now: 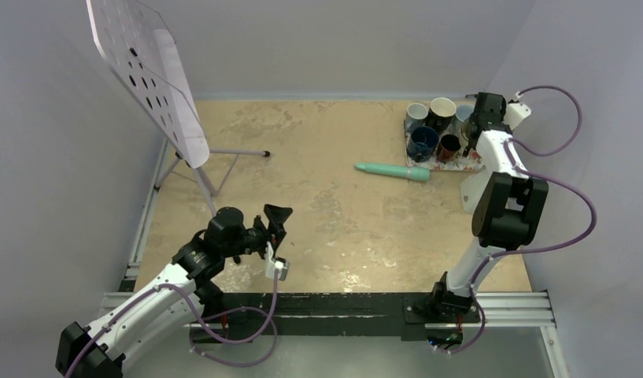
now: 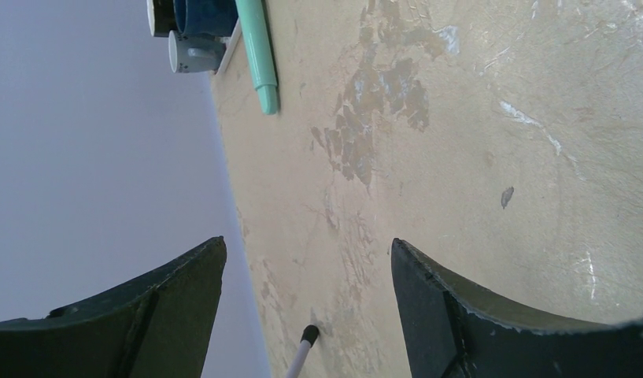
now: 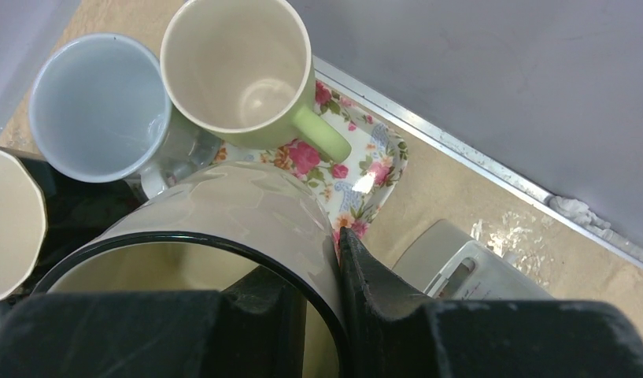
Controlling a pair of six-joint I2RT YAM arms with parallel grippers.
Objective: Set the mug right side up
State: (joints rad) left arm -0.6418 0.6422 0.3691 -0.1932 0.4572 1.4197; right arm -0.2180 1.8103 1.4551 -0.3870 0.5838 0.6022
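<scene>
Up at two o'clock on the desk (image 1: 318,142), over the flowered tray (image 3: 377,161); right jaws set narrow and pinching the wall of the mug (image 3: 247,205), one inside the black rim, one outside; gripped by the rim, most likely for setting the cup down on the tray. Mouth of the mug facing up toward the wrist camera, same as the neighbours, so seemingly right side up; cannot tell whether the base touches the tray, hidden under the rim and the jaws. Crowded up there: green mug (image 3: 239,71) at twelve o'clock of the held one, pale blue mug (image 3: 97,106) at ten, both close beside it; hence, probably, a hold from above rather than from the side. Looks like the closing step: setting down, then letting go; some risk of nudging a neighbour on release, so a straight lift out called for. Left jaws spread wide and holding nothing, hanging low over the desk at seven o'clock, well apart from the tray; kept clear of the work, by the look of it. Teal stick (image 1: 393,169) lying flat at nine o'clock of the tray, one end just beside its edge; no part in this job.
</scene>
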